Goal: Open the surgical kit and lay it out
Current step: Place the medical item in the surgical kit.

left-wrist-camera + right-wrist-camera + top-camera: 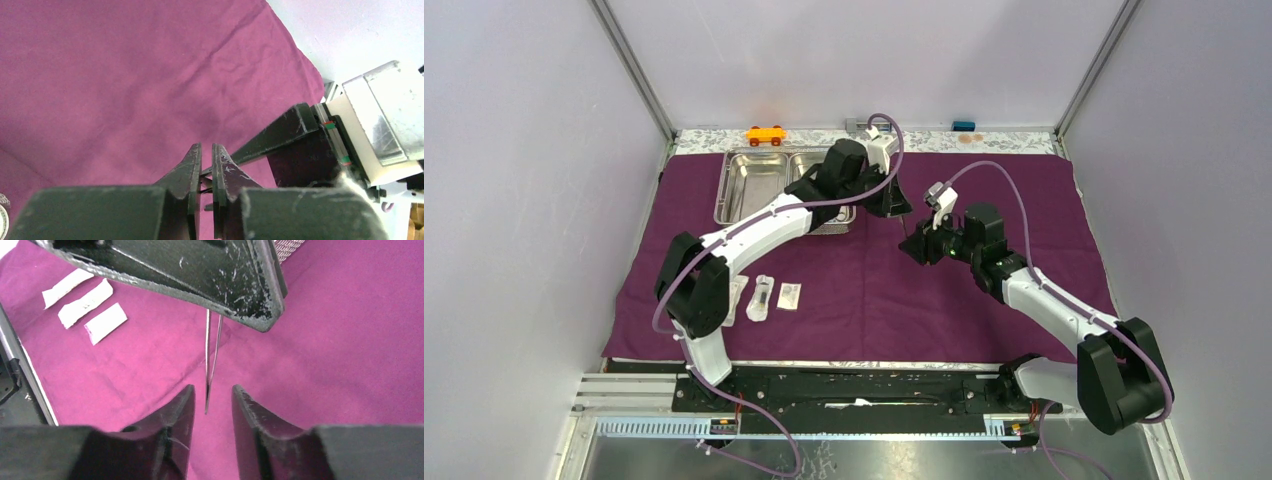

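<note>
The dark purple cloth (pixel 984 300) lies spread over the table. A steel tray (pixel 746 186) sits on its far left, partly under my left arm. Three white packets (pixel 763 297) lie in a row near the front left; the right wrist view shows these packets (pixel 105 323) too. My left gripper (pixel 895 204) hangs above the cloth's middle, shut on thin steel tweezers (pixel 212 355) that point down from it. In its own view the left gripper (pixel 206 146) shows only a slim gap. My right gripper (pixel 212 388) is open, its fingers either side of the tweezers' tip without touching. The forceps are in view.
An orange toy car (pixel 765 134) and a small blue object (pixel 964 125) stand on the patterned strip behind the cloth. Grey walls close in the table on three sides. The arms' mounting rail (pixel 854 390) runs along the near edge.
</note>
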You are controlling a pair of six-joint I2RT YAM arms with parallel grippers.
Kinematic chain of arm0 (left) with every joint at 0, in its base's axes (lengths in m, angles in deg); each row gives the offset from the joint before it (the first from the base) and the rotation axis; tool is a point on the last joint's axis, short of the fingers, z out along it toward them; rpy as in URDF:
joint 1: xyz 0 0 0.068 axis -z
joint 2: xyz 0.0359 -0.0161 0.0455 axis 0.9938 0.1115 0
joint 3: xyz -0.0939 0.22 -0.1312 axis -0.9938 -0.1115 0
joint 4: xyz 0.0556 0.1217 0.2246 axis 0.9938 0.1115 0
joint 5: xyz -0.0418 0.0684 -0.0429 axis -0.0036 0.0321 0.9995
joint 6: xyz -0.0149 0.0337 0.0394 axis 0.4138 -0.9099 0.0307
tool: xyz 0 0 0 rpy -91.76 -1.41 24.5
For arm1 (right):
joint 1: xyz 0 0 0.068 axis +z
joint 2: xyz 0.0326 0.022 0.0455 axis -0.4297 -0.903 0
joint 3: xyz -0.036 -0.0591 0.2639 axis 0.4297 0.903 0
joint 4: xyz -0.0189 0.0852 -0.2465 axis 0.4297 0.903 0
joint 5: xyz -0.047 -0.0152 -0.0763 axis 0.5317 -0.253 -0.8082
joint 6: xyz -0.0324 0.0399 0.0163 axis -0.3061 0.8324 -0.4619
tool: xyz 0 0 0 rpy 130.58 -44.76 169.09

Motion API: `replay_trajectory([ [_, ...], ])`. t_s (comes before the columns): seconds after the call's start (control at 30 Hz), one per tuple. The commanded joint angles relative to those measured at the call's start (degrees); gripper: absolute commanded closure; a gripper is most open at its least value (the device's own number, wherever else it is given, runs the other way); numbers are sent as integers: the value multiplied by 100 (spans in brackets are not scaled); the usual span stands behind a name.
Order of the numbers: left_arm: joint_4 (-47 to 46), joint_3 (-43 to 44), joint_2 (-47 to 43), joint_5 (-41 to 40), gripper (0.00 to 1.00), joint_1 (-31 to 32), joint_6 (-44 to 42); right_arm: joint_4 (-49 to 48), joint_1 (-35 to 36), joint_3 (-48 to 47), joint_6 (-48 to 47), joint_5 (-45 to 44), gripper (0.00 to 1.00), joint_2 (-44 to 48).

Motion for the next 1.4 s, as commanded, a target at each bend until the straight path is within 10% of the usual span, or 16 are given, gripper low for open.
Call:
replay_trajectory([
  [0.0, -218, 118, -219, 643, 100, -57, -504, -297, 46, -52, -477, 361, 51, 292],
  [0.13, -609, -242, -555, 1656, 100, -126, -975, -132, 2, -47, -916, 1086, 21, 501],
  [0.37, -688, -825, -1148, 2815, 100, -166, -2039, -121, -135, -23, -958, 2308, 16, 565],
  [0.9, -2173, -1624, -1406, 3311, 100, -167, -1425, -882, -136, -18, 166, 3252, 55, 150],
  [1.1, -2313, -1726, -1412, 3202, 100, -172, -1327, -813, -138, -40, 105, 2990, 100, 190],
  [1.37, -1920, -1367, -1164, 1378, 46, -184, -35, -879, -137, -32, 350, 1980, 100, 124],
])
